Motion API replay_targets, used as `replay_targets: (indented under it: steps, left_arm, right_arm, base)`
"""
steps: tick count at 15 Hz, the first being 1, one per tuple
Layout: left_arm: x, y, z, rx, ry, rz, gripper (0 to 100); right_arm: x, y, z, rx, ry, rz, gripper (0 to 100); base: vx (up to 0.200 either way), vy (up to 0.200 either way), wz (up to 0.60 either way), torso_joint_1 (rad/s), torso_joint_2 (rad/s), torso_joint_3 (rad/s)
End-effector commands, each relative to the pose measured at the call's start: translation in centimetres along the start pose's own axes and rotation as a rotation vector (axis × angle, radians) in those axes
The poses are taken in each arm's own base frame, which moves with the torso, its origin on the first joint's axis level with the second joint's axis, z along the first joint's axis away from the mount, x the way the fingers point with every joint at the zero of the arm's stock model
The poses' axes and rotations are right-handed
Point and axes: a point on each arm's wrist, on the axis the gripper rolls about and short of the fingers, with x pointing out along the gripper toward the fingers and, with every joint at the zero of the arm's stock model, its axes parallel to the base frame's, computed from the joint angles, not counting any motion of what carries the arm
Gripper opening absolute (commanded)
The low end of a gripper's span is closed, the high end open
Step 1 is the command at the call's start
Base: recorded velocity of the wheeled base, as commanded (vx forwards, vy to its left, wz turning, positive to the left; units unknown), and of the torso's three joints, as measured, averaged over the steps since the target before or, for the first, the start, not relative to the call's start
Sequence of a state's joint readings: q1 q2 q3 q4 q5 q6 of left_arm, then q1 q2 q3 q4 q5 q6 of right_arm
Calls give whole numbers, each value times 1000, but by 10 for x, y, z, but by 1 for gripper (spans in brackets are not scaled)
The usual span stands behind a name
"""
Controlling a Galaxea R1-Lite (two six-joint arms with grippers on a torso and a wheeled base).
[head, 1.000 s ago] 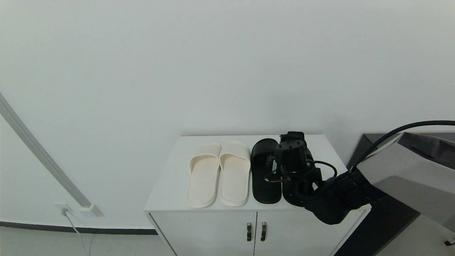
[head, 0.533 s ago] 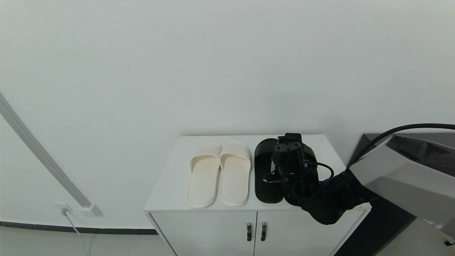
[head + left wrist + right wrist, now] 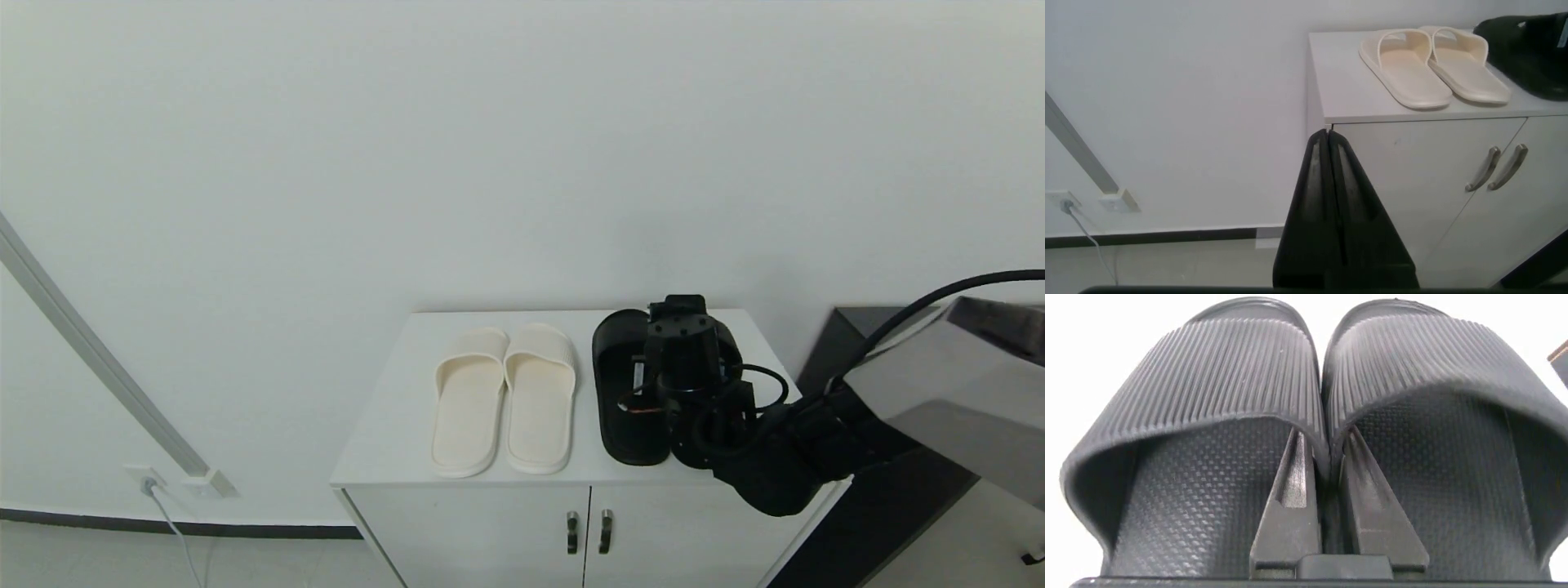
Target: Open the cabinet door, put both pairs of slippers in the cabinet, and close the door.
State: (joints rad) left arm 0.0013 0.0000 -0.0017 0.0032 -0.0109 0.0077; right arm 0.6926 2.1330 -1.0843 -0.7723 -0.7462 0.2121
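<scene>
Two black slippers (image 3: 630,384) lie side by side at the right end of the white cabinet's top (image 3: 384,408). My right gripper (image 3: 684,343) sits over them; in the right wrist view one finger is inside each slipper, and the gripper (image 3: 1323,449) is shut on the two touching inner strap walls of the black slippers (image 3: 1208,416). The cream pair of slippers (image 3: 502,400) lies left of them, untouched. Both cabinet doors are closed, with their handles (image 3: 588,531) together in the middle. My left gripper (image 3: 1328,143) is shut and empty, held back in front of the cabinet.
A white wall stands right behind the cabinet. A wall socket (image 3: 147,480) with a cable and a slanting white conduit (image 3: 90,351) are at the lower left. A dark piece of furniture (image 3: 849,335) stands to the cabinet's right.
My right gripper has shifted to the right and a little toward the wall, dragging the black pair with it. The gap to the cream pair has widened.
</scene>
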Motion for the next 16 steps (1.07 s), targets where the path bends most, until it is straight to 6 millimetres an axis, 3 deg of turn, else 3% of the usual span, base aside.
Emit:
replay_targets:
  steps: [1, 4, 6, 9, 16]
  left_arm:
    - [0, 0, 0, 0, 0, 0, 0]
    - [0, 0, 0, 0, 0, 0, 0]
    - [0, 0, 0, 0, 0, 0, 0]
    - [0, 0, 0, -2, 2, 0, 0]
    - [0, 0, 0, -2, 0, 0, 0]
  right_arm:
    - [-31, -13, 30, 19, -40, 64, 0]
    - [-85, -40, 46, -23, -34, 260, 0]
    - [-117, -57, 44, -36, -11, 411, 0]
    - [-148, -82, 44, -52, 10, 630, 0]
    - [-159, -88, 36, -77, 38, 724, 0]
  base:
    - [0, 0, 0, 0, 0, 0]
    - [0, 0, 0, 0, 0, 0]
    - [0, 0, 0, 0, 0, 0]
    - [0, 0, 0, 0, 0, 0]
    - [0, 0, 0, 0, 0, 0]
